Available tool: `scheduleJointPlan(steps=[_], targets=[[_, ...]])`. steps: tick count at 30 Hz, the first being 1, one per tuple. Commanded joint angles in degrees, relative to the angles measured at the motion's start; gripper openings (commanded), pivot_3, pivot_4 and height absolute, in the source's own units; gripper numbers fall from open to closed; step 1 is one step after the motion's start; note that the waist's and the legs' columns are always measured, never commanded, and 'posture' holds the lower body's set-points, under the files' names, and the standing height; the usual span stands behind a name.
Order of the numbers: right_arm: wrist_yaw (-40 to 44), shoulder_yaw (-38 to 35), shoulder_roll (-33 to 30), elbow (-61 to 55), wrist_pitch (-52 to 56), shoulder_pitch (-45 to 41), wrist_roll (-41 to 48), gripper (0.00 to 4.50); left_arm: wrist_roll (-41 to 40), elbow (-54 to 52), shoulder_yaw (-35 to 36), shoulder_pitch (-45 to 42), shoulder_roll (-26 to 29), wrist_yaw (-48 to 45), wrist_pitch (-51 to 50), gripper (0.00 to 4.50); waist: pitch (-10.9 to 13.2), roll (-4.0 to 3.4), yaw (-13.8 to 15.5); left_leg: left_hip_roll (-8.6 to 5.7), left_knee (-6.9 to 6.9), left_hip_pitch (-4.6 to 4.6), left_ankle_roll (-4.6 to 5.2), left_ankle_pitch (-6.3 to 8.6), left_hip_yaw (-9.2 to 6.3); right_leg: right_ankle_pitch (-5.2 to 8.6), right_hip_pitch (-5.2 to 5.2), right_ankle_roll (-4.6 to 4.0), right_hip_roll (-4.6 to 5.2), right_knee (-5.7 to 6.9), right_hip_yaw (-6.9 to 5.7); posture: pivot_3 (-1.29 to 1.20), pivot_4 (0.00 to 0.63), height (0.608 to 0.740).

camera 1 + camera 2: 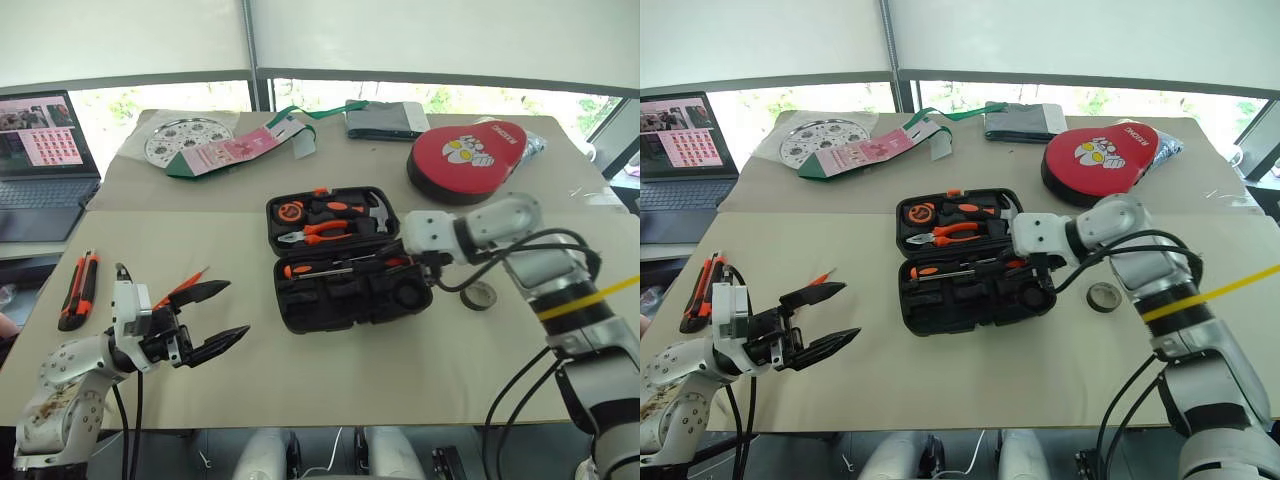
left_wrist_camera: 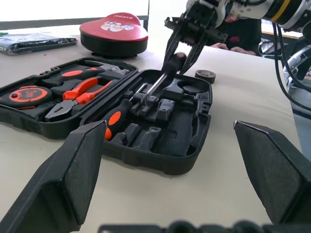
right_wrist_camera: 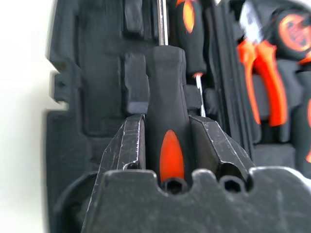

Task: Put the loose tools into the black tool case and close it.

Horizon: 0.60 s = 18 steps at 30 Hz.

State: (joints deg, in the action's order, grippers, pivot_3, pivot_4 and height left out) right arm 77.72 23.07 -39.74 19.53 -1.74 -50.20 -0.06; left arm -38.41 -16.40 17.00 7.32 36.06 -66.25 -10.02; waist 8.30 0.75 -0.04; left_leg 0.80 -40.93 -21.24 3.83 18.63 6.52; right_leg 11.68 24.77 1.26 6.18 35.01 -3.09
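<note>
the black tool case (image 1: 345, 260) was seen lying open near the middle of the tabletop. in its far half, the pliers (image 1: 318, 232), the hammer (image 1: 372, 208) and the round tape measure (image 1: 291, 211) were already tucked in. in its near half, one black-orange screwdriver (image 1: 330, 268) was already laid in its slot.

a second black-orange screwdriver (image 3: 167, 107) was held by the right gripper (image 2: 187, 46), whose two fingers were clamped on the handle. it was being held just over the near half of the case, tip down in the slots, so it was probably about to be put in its place. whether it was fully seated could not be told.

the left gripper (image 1: 205, 320) was held over the near left part of the tabletop with its fingers wide apart and nothing between them.

three loose tools were left outside. the orange-black utility knife (image 1: 78, 290) was lying near the left edge of the tabletop. the slim orange tester screwdriver (image 1: 182, 288) was lying just behind the left gripper. the small dark tape roll (image 1: 480, 295) was lying just beside the right end of the case.

so about half of the job looked done. the lid was not yet shut and the latch was not yet pressed.
</note>
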Motion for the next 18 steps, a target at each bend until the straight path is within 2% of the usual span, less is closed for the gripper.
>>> scheduleJointPlan(steps=[1, 11, 18], targets=[[-0.6, 0.5, 1.4, 6.6, -4.5, -4.1, -3.8, 1.02, -0.2, -2.0, -0.2, -0.5, 0.4, 0.1, 0.7, 4.5, 0.0, -0.02, -0.4, 0.0, 0.01, -0.01, 0.0, 0.0, 0.01, 0.0, 0.0, 0.0, 0.01, 0.01, -0.09, 0.0, 0.15, 0.74], [-0.9, 1.4, 3.2, 19.6, -14.1, -7.8, -9.1, 1.02, 0.0, -2.6, -1.1, -0.5, 0.4, 0.6, 0.9, 4.5, 0.1, -0.09, -1.1, 0.04, 0.03, 0.01, -0.09, -0.04, 0.01, 0.04, -0.01, -0.06, 0.16, 0.02, -0.64, 0.0, 0.15, 0.74], [-0.2, 1.2, 6.0, 20.8, -16.7, -7.6, -9.0, 1.02, 0.0, -2.8, -0.6, 0.3, 0.4, 0.5, 1.3, 4.5, 0.1, -0.15, -1.2, 0.06, 0.03, 0.04, -0.14, -0.07, 0.0, 0.04, -0.02, -0.08, 0.16, 0.08, -0.66, 0.0, 0.15, 0.74]])
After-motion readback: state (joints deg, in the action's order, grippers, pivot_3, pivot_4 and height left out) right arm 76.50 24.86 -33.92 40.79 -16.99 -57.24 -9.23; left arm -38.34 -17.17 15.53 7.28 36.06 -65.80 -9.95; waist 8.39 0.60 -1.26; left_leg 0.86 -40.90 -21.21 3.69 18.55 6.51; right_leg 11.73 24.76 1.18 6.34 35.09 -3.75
